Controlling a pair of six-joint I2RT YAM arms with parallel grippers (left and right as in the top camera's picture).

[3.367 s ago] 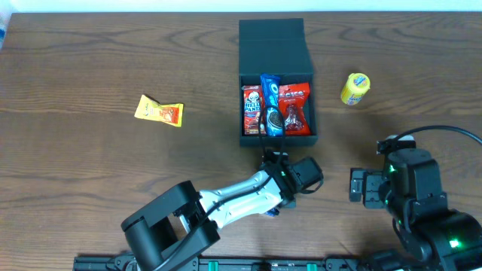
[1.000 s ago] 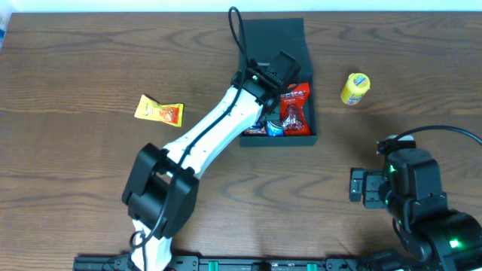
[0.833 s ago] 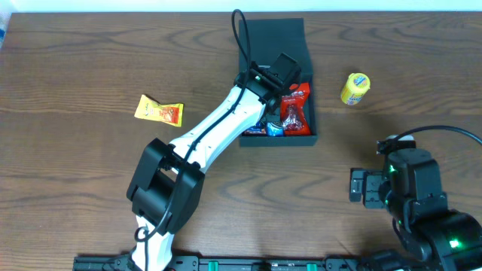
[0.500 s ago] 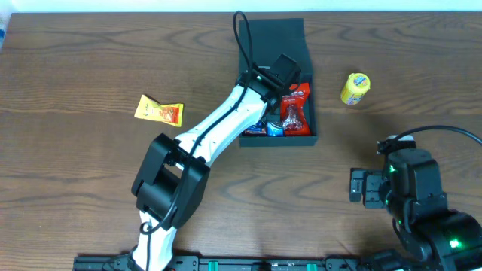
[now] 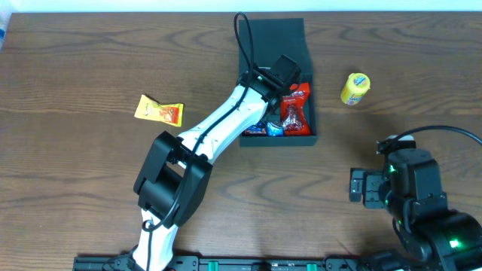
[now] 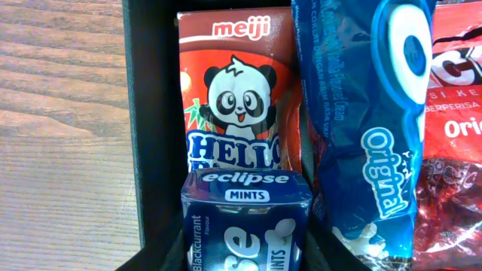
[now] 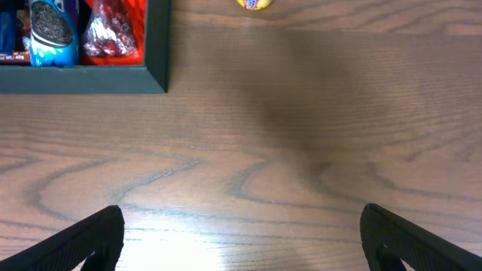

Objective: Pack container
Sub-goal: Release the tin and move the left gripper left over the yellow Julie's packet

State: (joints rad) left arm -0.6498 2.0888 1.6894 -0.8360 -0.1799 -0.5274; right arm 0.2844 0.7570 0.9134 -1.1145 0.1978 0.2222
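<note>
Dark grey box [image 5: 294,140]: open on the bench [image 5: 75,165], snacks inside.
Left end effector [image 5: 280,71]: in the box, pinching mints [image 6: 247,218].
Right end effector [image 7: 241,237]: spread wide, near the box.

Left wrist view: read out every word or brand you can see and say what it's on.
"meiji", "HELLO": red panda box.
"eclipse MINTS", "Blackcurrant": dark blue mint box.
"Origina", cut off: blue cookie packet.
"Ori", cut off: red packet at right.
Smaller print: too blurred to read.
</note>
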